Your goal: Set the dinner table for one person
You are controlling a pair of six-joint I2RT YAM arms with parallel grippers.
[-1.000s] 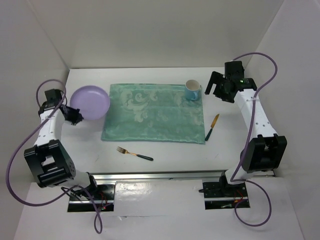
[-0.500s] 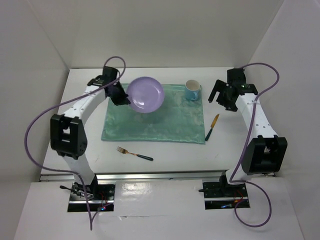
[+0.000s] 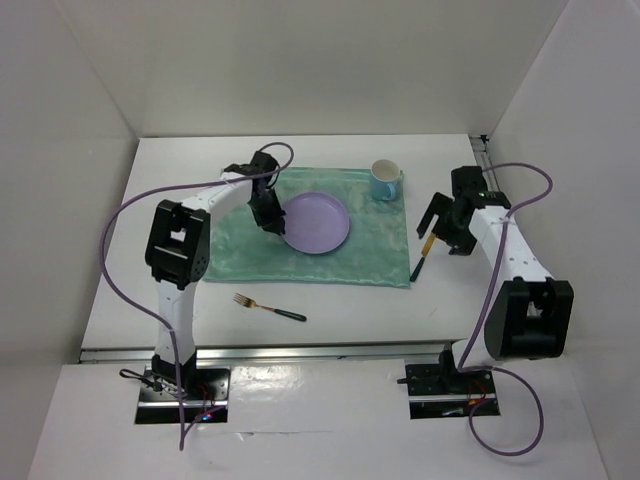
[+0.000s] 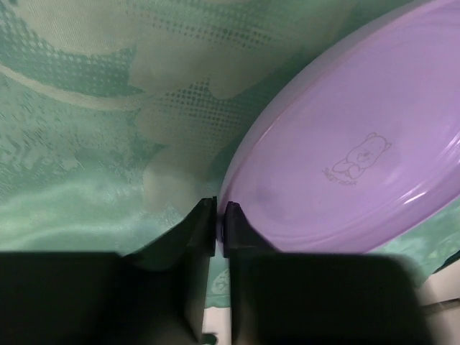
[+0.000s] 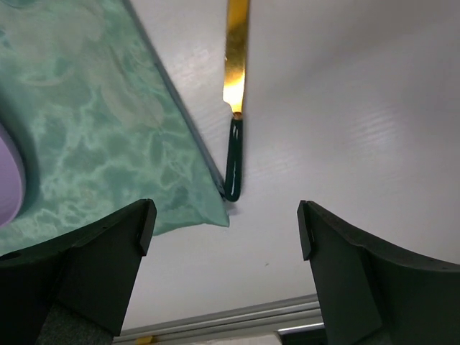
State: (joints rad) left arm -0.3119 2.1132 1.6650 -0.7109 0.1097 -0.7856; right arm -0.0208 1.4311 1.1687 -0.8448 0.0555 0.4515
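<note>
Left gripper, clamped on the rim of the round lilac plastic plate, has swung it from the left side of the white dinner table onto the teal patterned cloth; release looks due. Right gripper, jaws wide, has dropped over the gold-bladed, dark-handled knife.

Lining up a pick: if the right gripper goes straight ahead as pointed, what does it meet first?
Probably the knife, its dark handle centred between the right gripper's open fingers, beside the cloth; depth is unclear.
</note>
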